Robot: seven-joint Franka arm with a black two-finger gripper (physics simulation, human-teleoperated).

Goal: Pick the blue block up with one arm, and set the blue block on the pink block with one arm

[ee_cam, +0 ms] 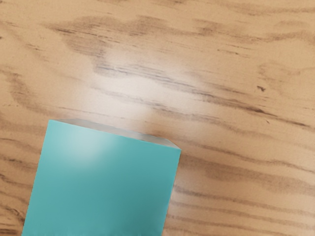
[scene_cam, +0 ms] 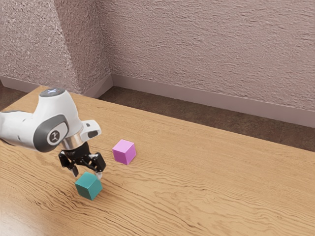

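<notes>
We counted two blocks on the wooden table [scene_cam: 206,172]: one blue block [scene_cam: 88,185], which rendered closer to teal, and one pink block [scene_cam: 124,151]. There was one arm [scene_cam: 34,129], entering from the exterior view's left, and it carried one black pincer [scene_cam: 87,172] with two fingers [scene_cam: 99,168].

Our pincer hung directly over the blue block, pointing down at it. Its fingers stood apart, spread a little wider than the block's top face, with one tip above each side of the block. Nothing was clamped between them. The tips were very close to the block's upper edges, possibly brushing them, but from the side camera we could not tell whether there was any contact.

The blue block sat on the table with a soft shadow under it, turned so that one corner faced the camera. The pink block lay apart from it, farther back and toward the exterior view's right, also on the table, with bare wood between the two. Nothing rested on the pink block.

In the wrist view the blue block [ee_cam: 103,182] showed just beneath our hand, its flat top face toward the camera, with wood grain [ee_cam: 221,88] around it.
</notes>
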